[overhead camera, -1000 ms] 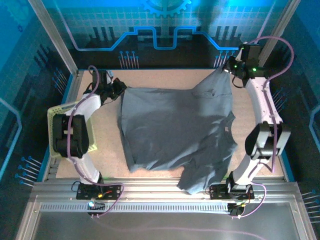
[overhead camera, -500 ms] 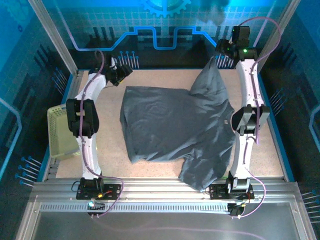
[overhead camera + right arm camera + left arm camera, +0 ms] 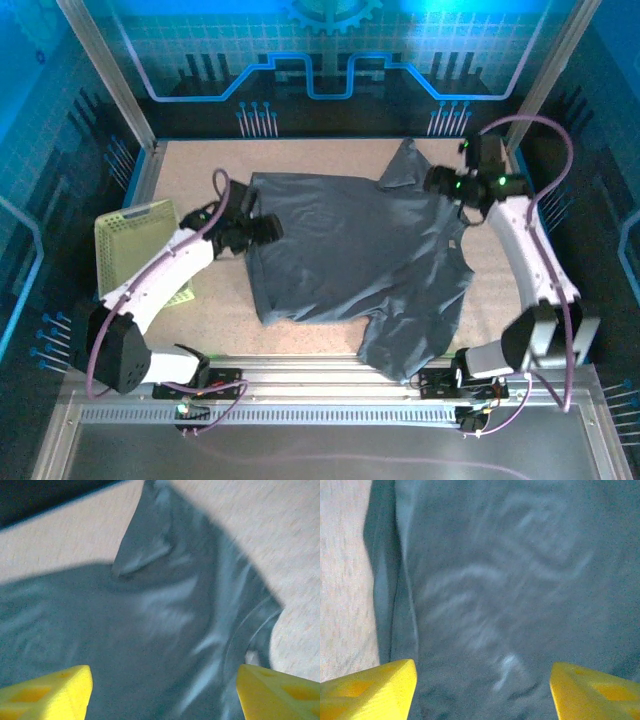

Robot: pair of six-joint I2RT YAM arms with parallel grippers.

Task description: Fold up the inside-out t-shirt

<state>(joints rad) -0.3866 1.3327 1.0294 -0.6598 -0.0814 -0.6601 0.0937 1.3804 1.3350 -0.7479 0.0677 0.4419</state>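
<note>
A dark slate-grey soft fabric t-shirt lies spread and creased over the middle of the speckled beige worktop. One sleeve rises to a point toward the far edge, and a lower flap reaches over the near edge between the arm bases.

The left gripper hangs over the shirt's left edge. In its wrist view only two yellow plastic fingers show, cut off at the bottom corners. They stand wide apart with nothing clamped between them. The right gripper is over the shirt's far right part, its fingers equally spread and empty. Neither touches the cloth.

Both wrist views are blurred, and the folds read as smeared pale streaks. A pale yellow-green plastic mesh basket at the left edge is partly hidden by the left arm.
</note>
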